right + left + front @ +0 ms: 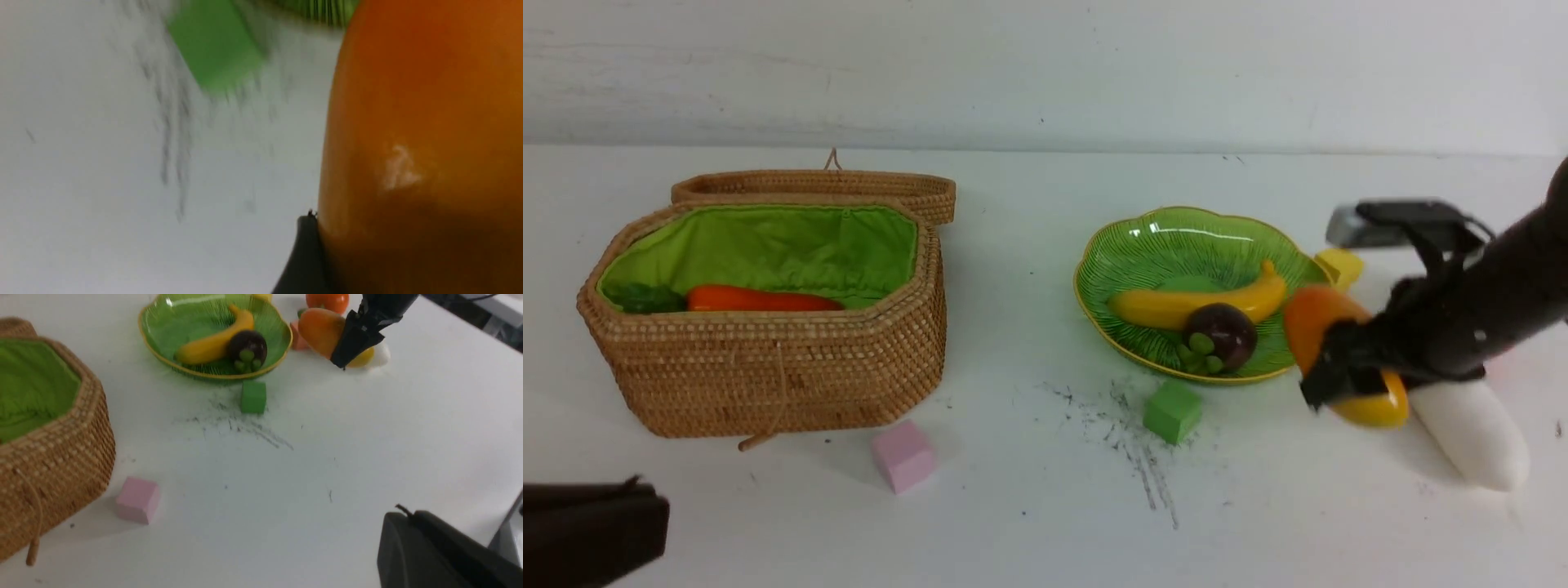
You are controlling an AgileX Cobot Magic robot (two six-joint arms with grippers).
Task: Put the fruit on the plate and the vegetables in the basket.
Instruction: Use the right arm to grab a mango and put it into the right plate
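Note:
The orange-yellow mango (pixel 1319 322) sits just right of the green plate (pixel 1176 237), and my right gripper (pixel 1349 377) is shut on it; in the right wrist view one dark finger (pixel 306 255) presses against its skin (pixel 429 143). A banana (pixel 1192 304) and a mangosteen (pixel 1225 331) lie on the plate. The carrot (pixel 764 299) lies in the open wicker basket (pixel 768 376). A white radish (pixel 1474 433) lies behind the right arm. A persimmon (pixel 327 301) shows beyond the mango. My left gripper (pixel 408 522) is shut and empty, raised at the near left.
A green cube (pixel 1172 411) sits just in front of the plate and a pink cube (pixel 903 456) in front of the basket. A yellow cube (pixel 1339 265) lies at the plate's right rim, a salmon cube (pixel 297 339) beside the mango. Dark scuff marks (pixel 1131 441) stain the table.

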